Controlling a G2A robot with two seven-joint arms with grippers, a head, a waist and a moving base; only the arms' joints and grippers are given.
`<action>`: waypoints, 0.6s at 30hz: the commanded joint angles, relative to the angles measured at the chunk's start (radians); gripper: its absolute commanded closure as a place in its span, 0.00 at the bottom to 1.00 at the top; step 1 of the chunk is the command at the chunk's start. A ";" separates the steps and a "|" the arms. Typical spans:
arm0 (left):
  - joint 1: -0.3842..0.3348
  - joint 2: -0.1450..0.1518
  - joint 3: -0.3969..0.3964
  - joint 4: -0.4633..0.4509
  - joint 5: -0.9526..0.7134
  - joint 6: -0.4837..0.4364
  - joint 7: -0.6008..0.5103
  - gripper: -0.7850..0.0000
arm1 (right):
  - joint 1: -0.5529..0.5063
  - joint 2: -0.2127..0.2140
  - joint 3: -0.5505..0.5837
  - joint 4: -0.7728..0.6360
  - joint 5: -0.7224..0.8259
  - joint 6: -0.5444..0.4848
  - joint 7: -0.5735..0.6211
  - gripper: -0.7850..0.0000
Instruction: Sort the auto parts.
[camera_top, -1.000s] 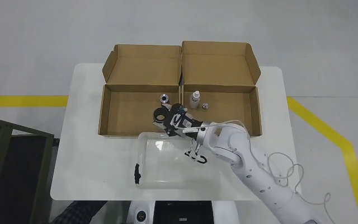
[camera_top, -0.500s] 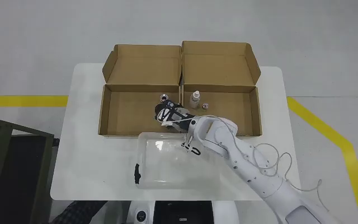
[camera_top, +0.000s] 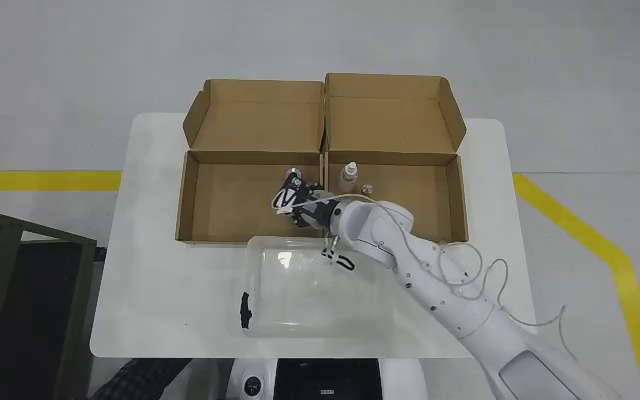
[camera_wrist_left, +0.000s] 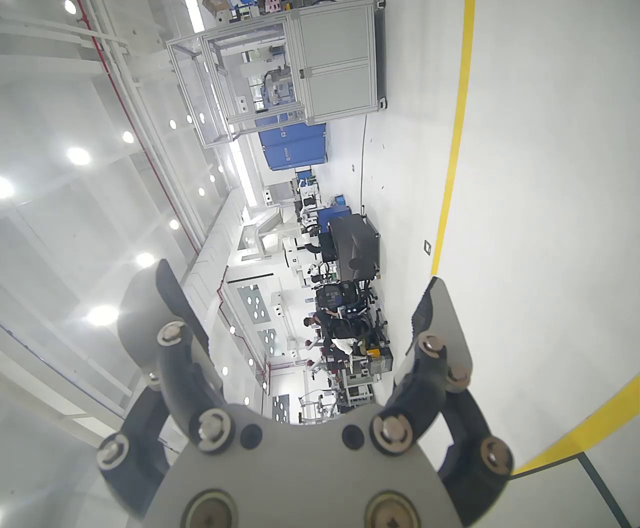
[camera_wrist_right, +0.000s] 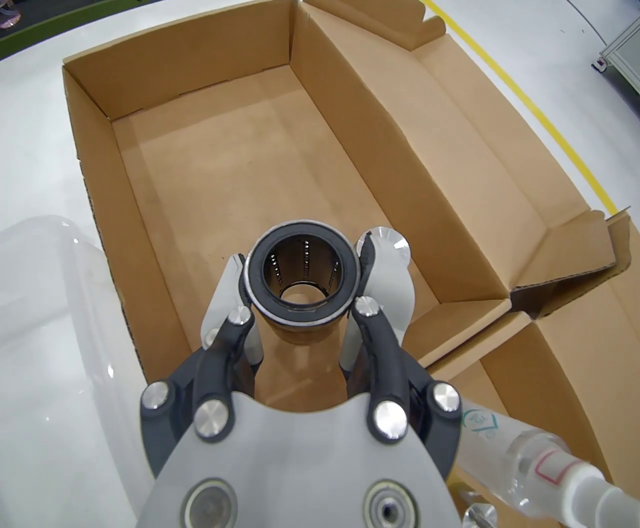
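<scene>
The right tool pinches a short metal cylinder with a black end ring, a linear bearing, its two fingers pressed against opposite sides of the sleeve. The bearing's open bore faces the wrist camera, with rows of tiny balls showing inside. It hangs above the left brown cardboard box, near that box's wall shared with the right brown cardboard box. Its lower end is well clear of the box floor.

Just behind one finger, inside the left box, a silver round-topped metal part peeks out, mostly covered. Beyond the shared wall of the left box stands a small clear bottle with a white cap. Its label carries a teal hexagon outline and a red square outline, with no legible print. A tiny round metal piece lies beside the bottle.

In front of the left box, a clear plastic tub with a black latch rests on the white bench.

The left tool points out at the room, fingers spread, with nothing between them.
</scene>
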 joint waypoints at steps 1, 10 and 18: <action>0.000 0.000 0.000 0.000 0.000 0.000 0.000 0.00 | 0.006 -0.004 -0.004 0.011 -0.001 -0.002 0.005 0.94; 0.000 0.000 0.000 0.000 0.000 0.000 0.000 0.00 | 0.021 -0.020 -0.006 0.051 0.000 -0.007 0.026 0.77; 0.000 0.000 0.000 0.000 0.000 0.000 0.000 0.00 | 0.018 -0.028 -0.001 0.069 -0.005 -0.018 0.037 0.69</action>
